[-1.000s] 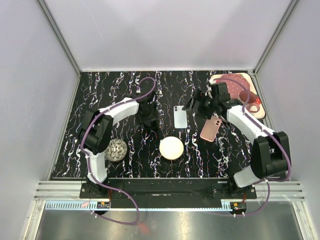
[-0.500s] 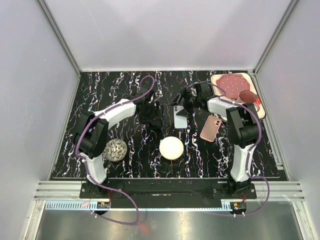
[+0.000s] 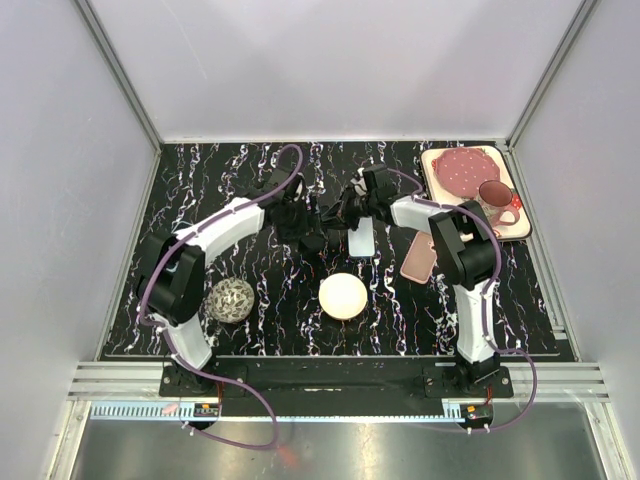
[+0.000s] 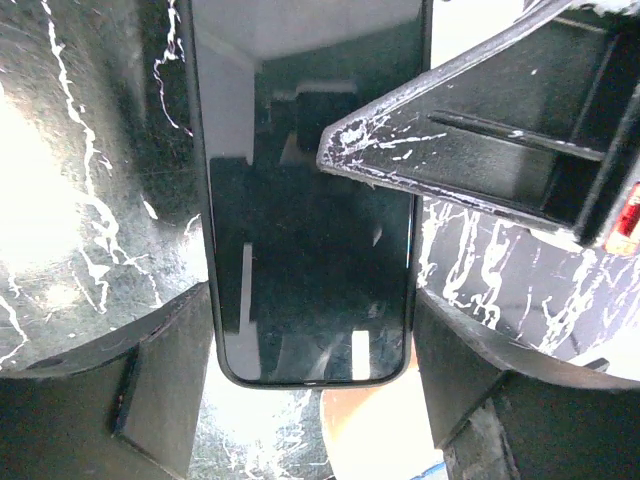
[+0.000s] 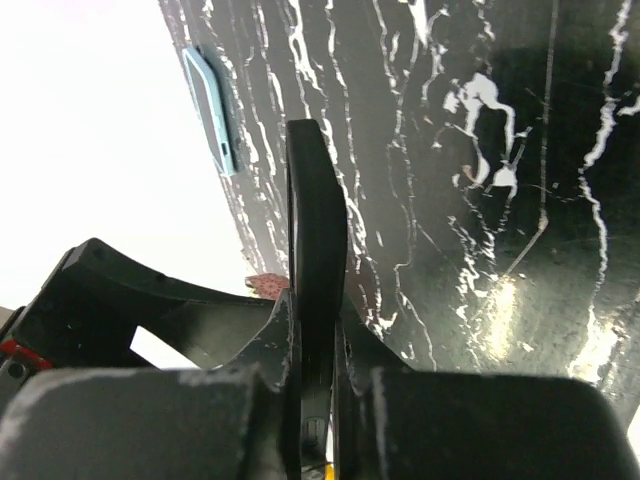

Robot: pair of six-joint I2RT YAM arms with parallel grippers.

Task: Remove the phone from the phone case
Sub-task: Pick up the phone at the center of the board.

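Note:
A black phone case (image 4: pixel 212 240) with the dark-screened phone (image 4: pixel 310 250) in it is held off the table between both grippers. My left gripper (image 4: pixel 312 345) is shut across its width, a finger against each long side. My right gripper (image 5: pixel 318 340) is shut on the cased phone (image 5: pixel 317 220), which that view shows edge-on as a thin black slab. One right finger (image 4: pixel 470 130) lies across the screen's upper right. In the top view the left gripper (image 3: pixel 303 220) and the right gripper (image 3: pixel 340 212) meet at the table's middle back, and the cased phone is hard to make out between them.
A light blue phone (image 3: pixel 361 241) lies just right of the grippers, a pink phone (image 3: pixel 419 258) beyond it. A cream round object (image 3: pixel 343 296) sits in front, a patterned ball (image 3: pixel 232 300) at the left. A tray (image 3: pixel 432 163) with red dishes stands at the back right.
My right arm has swung left from beside the pink phone to the left gripper and has shut on the cased phone. The left gripper has shifted slightly toward the back, still gripping.

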